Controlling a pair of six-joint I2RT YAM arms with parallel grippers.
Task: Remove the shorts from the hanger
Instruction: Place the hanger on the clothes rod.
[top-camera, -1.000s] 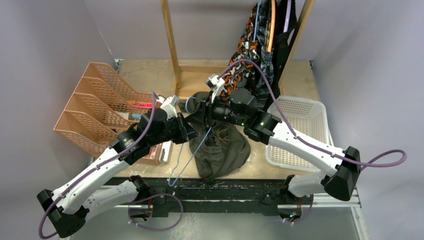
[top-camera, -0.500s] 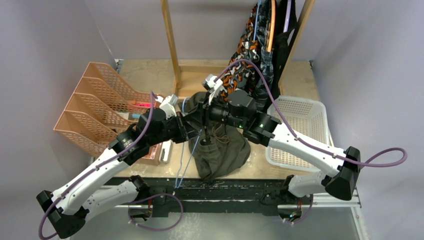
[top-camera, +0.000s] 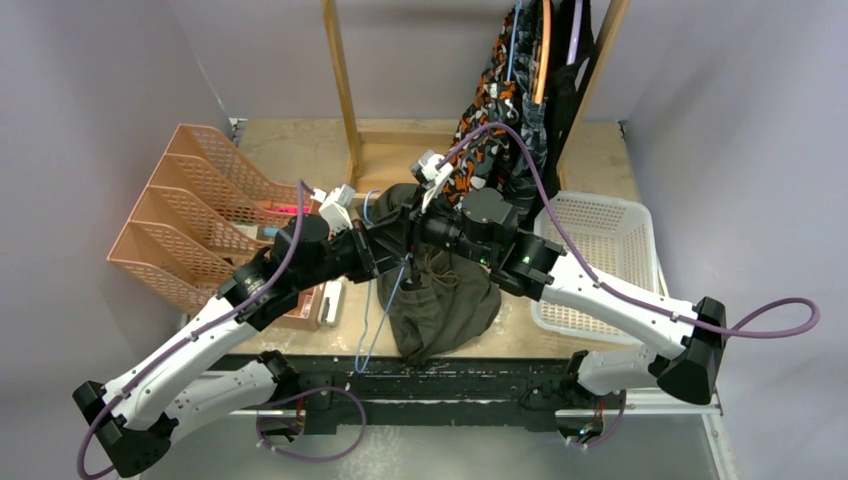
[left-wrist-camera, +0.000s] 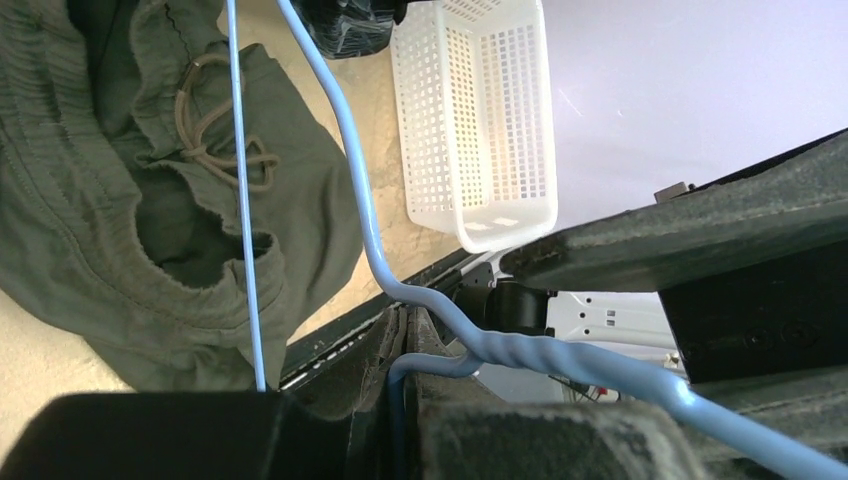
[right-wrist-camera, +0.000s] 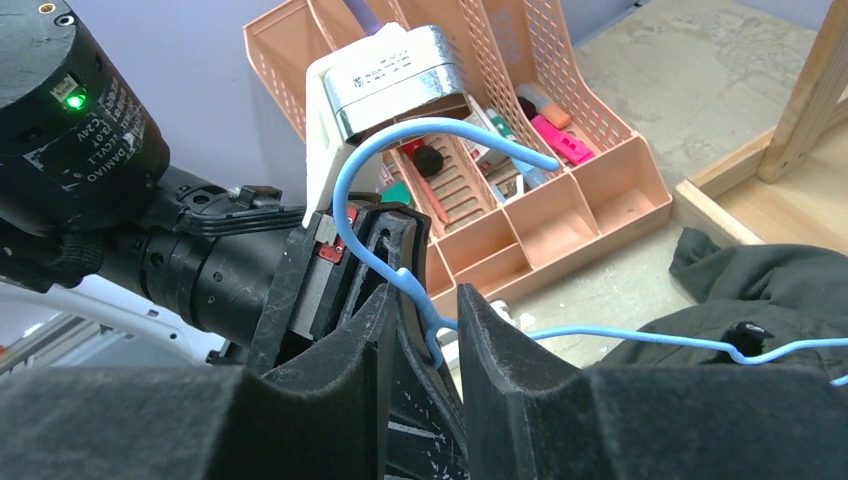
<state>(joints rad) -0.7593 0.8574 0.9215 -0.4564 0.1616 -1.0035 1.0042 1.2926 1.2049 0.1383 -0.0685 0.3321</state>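
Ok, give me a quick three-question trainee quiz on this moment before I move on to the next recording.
1. True or false: the olive green fabric shorts rest heaped on the beige table.
2. Which hand clamps the light blue wire hanger at its twisted neck?
3. In the top view, what stands right of the shorts? A: white perforated plastic basket; B: peach desk organiser; C: cardboard box.
Key: 1 true; 2 the left hand; 3 A.
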